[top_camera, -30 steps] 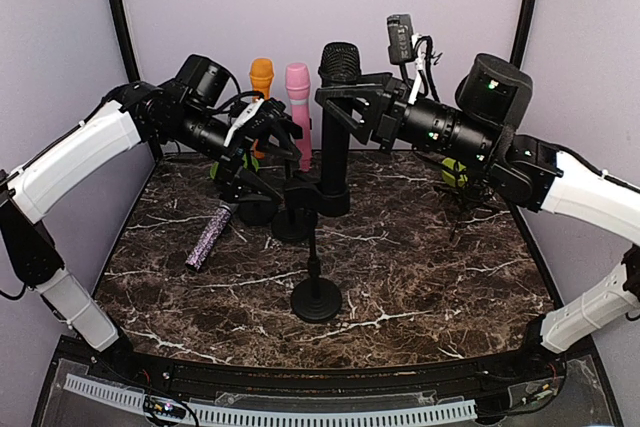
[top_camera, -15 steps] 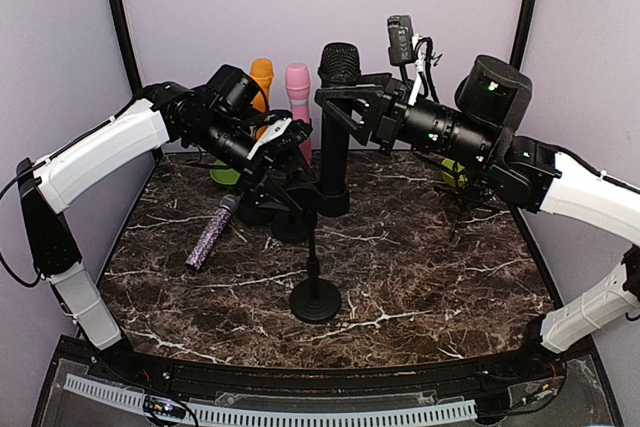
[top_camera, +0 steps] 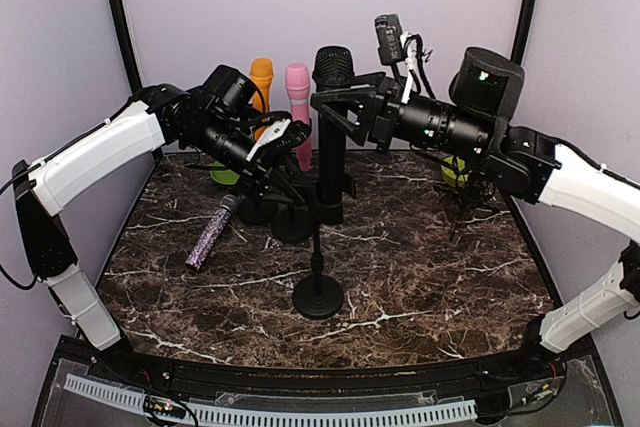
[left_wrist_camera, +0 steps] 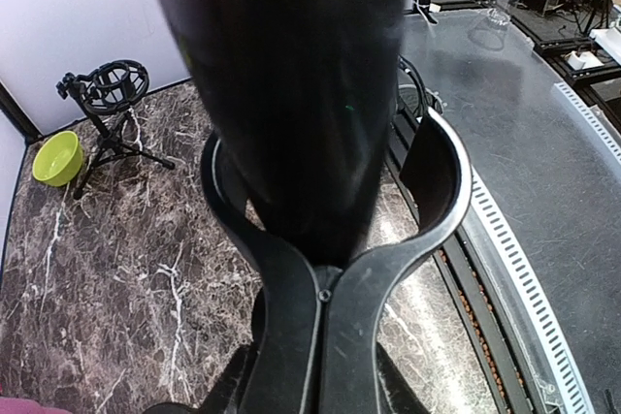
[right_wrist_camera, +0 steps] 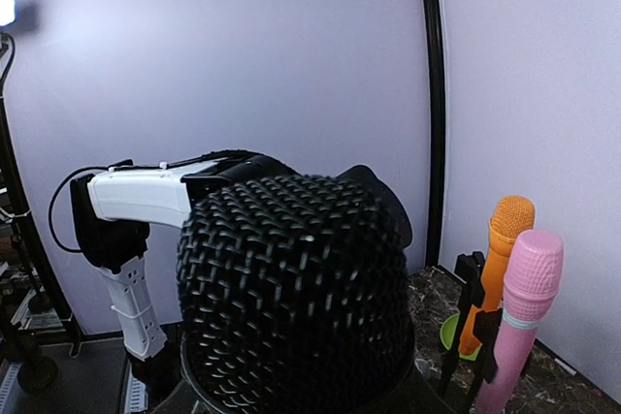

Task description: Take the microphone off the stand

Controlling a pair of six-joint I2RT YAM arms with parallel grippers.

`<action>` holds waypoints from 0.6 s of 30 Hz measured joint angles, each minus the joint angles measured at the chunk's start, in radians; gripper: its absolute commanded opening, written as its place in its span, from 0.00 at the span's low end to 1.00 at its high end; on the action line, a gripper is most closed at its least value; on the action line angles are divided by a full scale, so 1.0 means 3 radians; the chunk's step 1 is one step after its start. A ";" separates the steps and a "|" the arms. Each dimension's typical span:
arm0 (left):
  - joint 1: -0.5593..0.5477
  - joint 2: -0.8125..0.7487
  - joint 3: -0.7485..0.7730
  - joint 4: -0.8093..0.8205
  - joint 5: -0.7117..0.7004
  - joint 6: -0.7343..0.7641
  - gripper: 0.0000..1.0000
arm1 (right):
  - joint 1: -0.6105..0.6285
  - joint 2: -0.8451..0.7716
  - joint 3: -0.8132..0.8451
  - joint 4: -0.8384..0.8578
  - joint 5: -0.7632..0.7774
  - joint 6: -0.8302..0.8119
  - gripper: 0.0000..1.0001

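The black microphone [top_camera: 331, 147] stands upright in the clip on top of the black stand [top_camera: 318, 297]. Its mesh head [right_wrist_camera: 291, 288] fills the right wrist view. My right gripper [top_camera: 335, 107] comes in from the right and is shut on the microphone's body just below the head. My left gripper [top_camera: 300, 192] comes in from the left, shut on the stand's clip at the microphone's lower end. In the left wrist view the U-shaped clip [left_wrist_camera: 320, 317] wraps the dark microphone body [left_wrist_camera: 291, 94].
An orange microphone [top_camera: 261, 75] and a pink one [top_camera: 298, 87] stand in holders at the back. A purple glitter microphone [top_camera: 210, 235] lies at the left. Green bowls sit at the back left [top_camera: 225, 175] and back right [top_camera: 453, 172], near a small tripod mount [top_camera: 465, 197].
My left gripper has swung right to the stand and closed on its clip. The microphone and my right gripper have shifted slightly left.
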 measured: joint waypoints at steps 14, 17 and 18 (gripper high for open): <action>0.0084 0.0001 0.0004 0.0548 -0.0598 -0.0075 0.93 | -0.0066 -0.0472 0.0177 -0.0140 0.0245 -0.0245 0.14; 0.0095 0.0001 0.0004 0.0637 -0.0793 -0.0041 0.99 | -0.0069 -0.0519 0.0079 -0.0107 0.0252 -0.0186 0.14; 0.0098 0.0001 0.0004 0.0647 -0.0847 -0.0032 0.99 | -0.0071 -0.0516 0.0045 -0.0104 0.0251 -0.0151 0.14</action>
